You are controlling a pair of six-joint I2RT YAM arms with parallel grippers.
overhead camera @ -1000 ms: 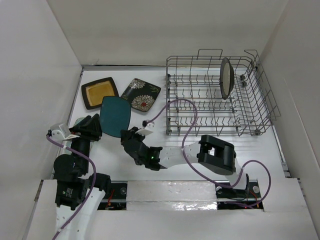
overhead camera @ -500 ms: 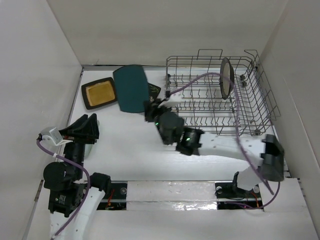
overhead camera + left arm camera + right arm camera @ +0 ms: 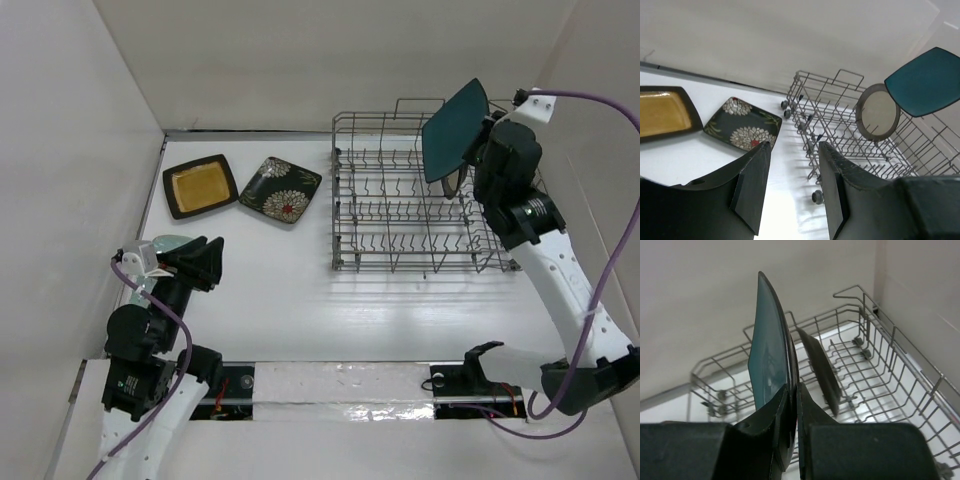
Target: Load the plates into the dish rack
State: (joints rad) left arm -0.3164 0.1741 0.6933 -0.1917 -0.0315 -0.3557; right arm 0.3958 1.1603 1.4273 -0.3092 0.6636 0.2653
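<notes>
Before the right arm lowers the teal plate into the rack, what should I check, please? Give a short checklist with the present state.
1. Right gripper shut on teal plate: ok.
2. Teal plate held above dish rack, not yet between the tines: ok.
3. Gap between teal plate and round plate standing in the rack: cannot tell.
4. Free tine rows in the rack: ok.
5. Left gripper open and away from the rack: ok.

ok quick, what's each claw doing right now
Left claw: open, holding nothing.
Right claw: closed on the teal plate, over the dish rack.
</notes>
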